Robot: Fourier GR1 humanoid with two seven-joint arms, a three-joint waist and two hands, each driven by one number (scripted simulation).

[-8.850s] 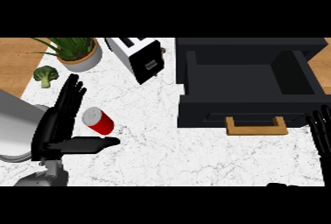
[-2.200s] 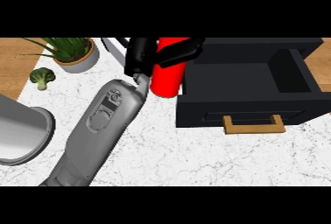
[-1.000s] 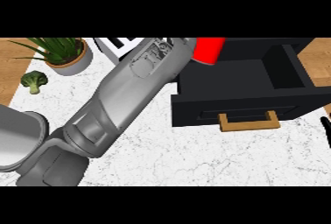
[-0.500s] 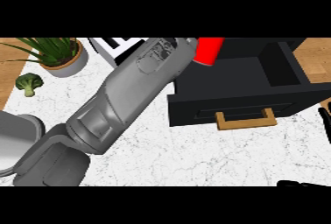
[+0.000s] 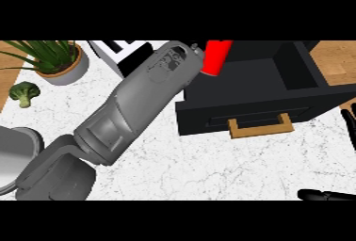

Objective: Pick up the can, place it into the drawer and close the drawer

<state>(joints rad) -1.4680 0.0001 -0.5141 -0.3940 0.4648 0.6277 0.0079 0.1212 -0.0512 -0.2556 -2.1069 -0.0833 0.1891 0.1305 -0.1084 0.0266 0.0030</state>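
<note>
Over open drawer (image 5: 278, 89), our left forearm (image 5: 139, 108) reaches toward can (image 5: 215, 56); left fingers hidden, grip undeterminable; right hand (image 5: 348, 117) fingers straight at counter's right edge.

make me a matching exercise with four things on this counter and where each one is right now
Things:
1. red can
2. broccoli
3. potted plant
4. wooden handle

Places:
A. top left corner of the counter
B. front of the black drawer
C. over the open drawer's left side
D. left edge, below the plant

Pairs: 1-C, 2-D, 3-A, 4-B
</note>
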